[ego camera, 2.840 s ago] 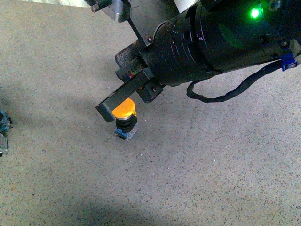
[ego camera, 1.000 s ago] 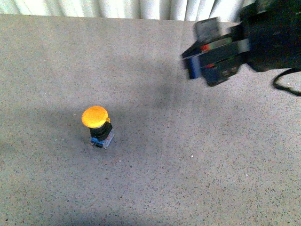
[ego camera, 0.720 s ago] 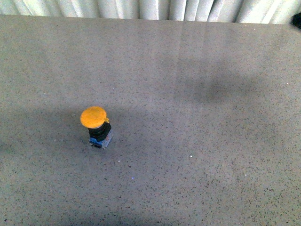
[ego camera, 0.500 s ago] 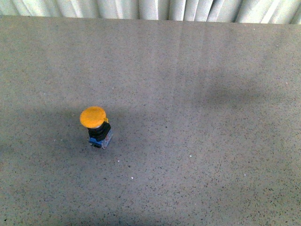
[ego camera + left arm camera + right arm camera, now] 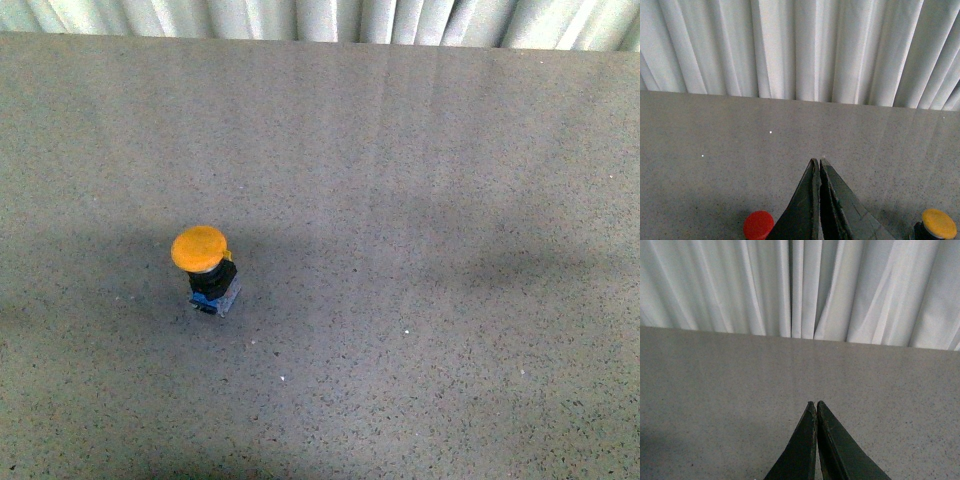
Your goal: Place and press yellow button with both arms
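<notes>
The yellow button (image 5: 203, 266) is standing upright on the speckled grey table (image 5: 420, 300), its smooth, rounded orange-yellow cap sitting on a black cylindrical body above a blue and clear base. In the front view it is resting left of centre with neither arm showing near it. In the left wrist view its cap (image 5: 939, 223) is peeking in at the picture's edge, off to one side of the left gripper (image 5: 818, 165), which is pointing out over the table toward the pleated white curtain (image 5: 800, 50) with its dark tapered fingers pressed together on nothing. A round red cap (image 5: 758, 225) is showing on the other side of those fingers. The right gripper (image 5: 815, 406) is pinched closed likewise, empty, aiming across bare tabletop at the curtain.
</notes>
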{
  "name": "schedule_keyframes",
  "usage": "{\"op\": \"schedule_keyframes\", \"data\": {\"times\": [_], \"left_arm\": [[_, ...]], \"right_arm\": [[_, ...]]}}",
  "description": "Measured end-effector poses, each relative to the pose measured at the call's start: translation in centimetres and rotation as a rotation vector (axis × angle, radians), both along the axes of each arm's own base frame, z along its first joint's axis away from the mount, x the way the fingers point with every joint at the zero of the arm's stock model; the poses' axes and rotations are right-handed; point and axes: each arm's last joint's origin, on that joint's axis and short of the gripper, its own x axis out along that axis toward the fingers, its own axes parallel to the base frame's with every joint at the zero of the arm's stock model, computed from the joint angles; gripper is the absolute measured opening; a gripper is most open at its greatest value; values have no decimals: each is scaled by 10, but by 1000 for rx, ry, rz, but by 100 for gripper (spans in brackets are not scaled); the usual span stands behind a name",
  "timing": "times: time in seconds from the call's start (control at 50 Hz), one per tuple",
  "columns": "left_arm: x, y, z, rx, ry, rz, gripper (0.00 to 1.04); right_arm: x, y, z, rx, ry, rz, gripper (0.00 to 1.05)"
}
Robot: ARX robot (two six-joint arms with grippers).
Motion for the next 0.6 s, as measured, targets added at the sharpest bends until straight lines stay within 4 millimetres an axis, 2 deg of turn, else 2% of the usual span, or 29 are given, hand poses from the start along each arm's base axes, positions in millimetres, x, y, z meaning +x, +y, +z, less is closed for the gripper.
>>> {"op": "schedule_keyframes", "data": {"times": [0.22, 0.6], "left_arm": [[0, 0, 0, 0, 0, 0, 1], [0, 0, 0, 0, 0, 0, 1]], "right_arm": [[-14, 0, -9, 0, -16, 2, 1], [-28, 0, -5, 0, -27, -1, 1]]}}
